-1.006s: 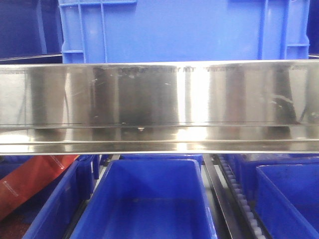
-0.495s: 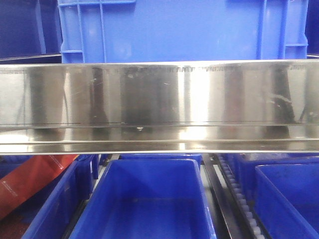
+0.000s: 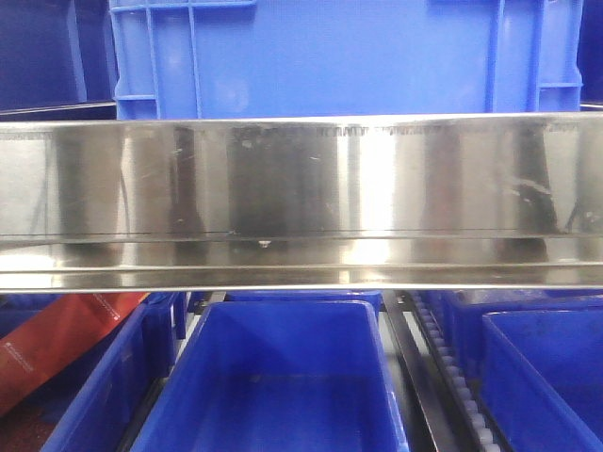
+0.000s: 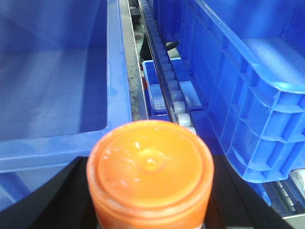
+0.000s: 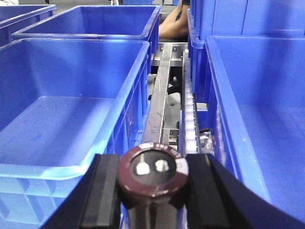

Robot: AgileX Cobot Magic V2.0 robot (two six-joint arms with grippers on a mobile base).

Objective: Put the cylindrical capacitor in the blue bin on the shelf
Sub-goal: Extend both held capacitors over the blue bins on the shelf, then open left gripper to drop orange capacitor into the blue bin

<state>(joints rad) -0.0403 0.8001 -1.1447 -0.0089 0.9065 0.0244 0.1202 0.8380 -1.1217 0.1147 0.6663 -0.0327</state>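
Observation:
In the right wrist view my right gripper (image 5: 153, 183) is shut on the cylindrical capacitor (image 5: 153, 172), a dark maroon cylinder with two metal terminals on its end. It hangs over the gap between a blue bin at left (image 5: 62, 114) and a blue bin at right (image 5: 257, 119). In the left wrist view my left gripper (image 4: 150, 191) is shut on an orange capped object (image 4: 150, 171), beside a blue bin (image 4: 57, 90). The shelf's steel rail (image 3: 301, 198) crosses the front view; neither gripper shows there.
White roller tracks (image 5: 190, 114) run between the bins, also in the left wrist view (image 4: 167, 76). A large blue crate (image 4: 248, 81) stands at right. A blue bin (image 3: 283, 377) sits below the rail, a crate (image 3: 349, 56) above, a red bag (image 3: 57, 344) at lower left.
The front view has shifted very slightly; the bins below the rail sit a touch further left than a second ago. Nothing else differs.

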